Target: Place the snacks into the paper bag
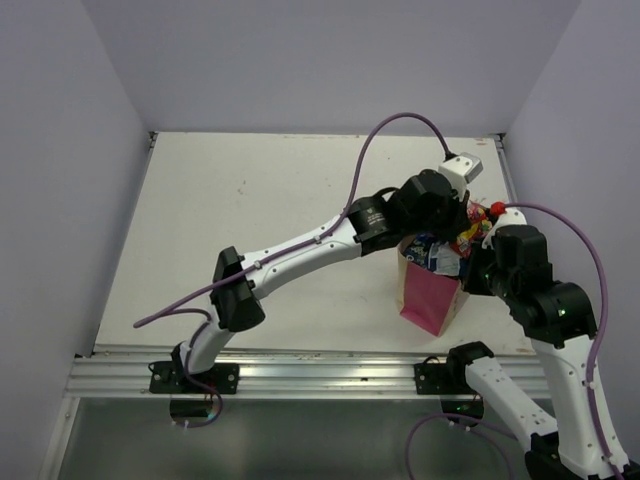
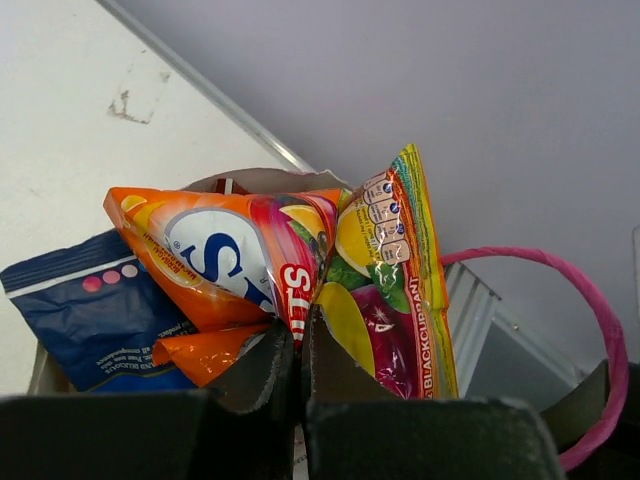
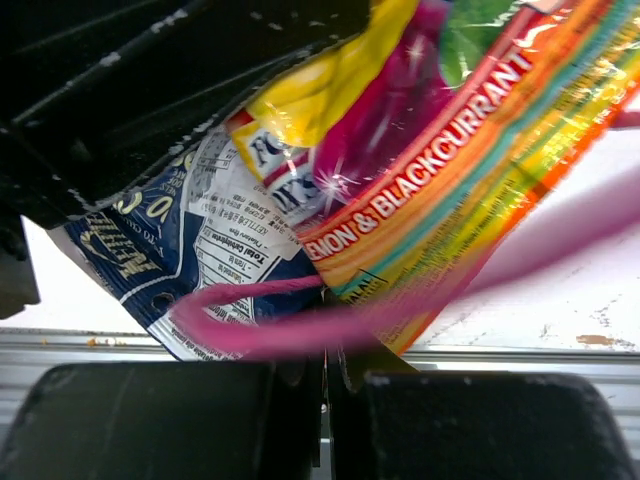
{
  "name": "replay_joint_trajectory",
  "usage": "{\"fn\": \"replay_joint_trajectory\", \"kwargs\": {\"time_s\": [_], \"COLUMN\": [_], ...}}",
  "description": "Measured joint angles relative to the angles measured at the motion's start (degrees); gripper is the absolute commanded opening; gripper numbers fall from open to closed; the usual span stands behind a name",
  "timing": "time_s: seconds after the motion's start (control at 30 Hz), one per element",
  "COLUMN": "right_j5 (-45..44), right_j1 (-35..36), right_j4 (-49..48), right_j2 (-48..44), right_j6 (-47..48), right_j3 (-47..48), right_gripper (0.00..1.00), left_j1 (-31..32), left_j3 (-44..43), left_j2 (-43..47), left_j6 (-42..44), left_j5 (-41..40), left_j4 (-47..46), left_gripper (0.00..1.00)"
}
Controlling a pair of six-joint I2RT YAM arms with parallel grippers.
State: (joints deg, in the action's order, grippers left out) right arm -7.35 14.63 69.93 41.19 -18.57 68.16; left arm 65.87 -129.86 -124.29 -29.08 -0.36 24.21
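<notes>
The paper bag (image 1: pixel 430 298) stands upright at the right of the table, stuffed with snacks. My left gripper (image 2: pixel 300 328) hangs over the bag's mouth, shut on the fold of the pink-yellow candy packet (image 2: pixel 385 300), which sticks up out of the bag. A blue-white packet (image 2: pixel 90 325) and an orange packet (image 2: pixel 205 358) lie beside it inside the beige rim (image 2: pixel 250 180). My right gripper (image 3: pixel 327 365) is at the bag's right side, shut on nothing near the pink cord handle (image 3: pixel 250 335). The candy packet (image 3: pixel 450 150) and blue-white packet (image 3: pixel 170 250) fill that view.
The white table (image 1: pixel 280 200) is walled by pale panels at the back and both sides. A metal rail (image 1: pixel 300 370) runs along the near edge by the arm bases. The bag stands close to the right wall and the near edge.
</notes>
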Motion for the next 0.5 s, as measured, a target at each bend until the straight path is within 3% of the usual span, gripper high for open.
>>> {"fn": "replay_joint_trajectory", "kwargs": {"time_s": [0.27, 0.5], "right_j5": [2.9, 3.9], "right_j1": [0.1, 0.2], "right_j4": [-0.3, -0.1], "right_j2": [0.0, 0.0], "right_j6": [-0.1, -0.1], "right_j3": [0.0, 0.0], "right_gripper": [0.0, 0.0], "left_j1": [0.3, 0.6], "left_j3": [-0.8, -0.5], "left_j2": [2.2, 2.3], "left_j6": [5.3, 7.4], "left_j5": [-3.8, -5.2], "left_j4": [10.0, 13.3], "left_gripper": [0.0, 0.0]}}
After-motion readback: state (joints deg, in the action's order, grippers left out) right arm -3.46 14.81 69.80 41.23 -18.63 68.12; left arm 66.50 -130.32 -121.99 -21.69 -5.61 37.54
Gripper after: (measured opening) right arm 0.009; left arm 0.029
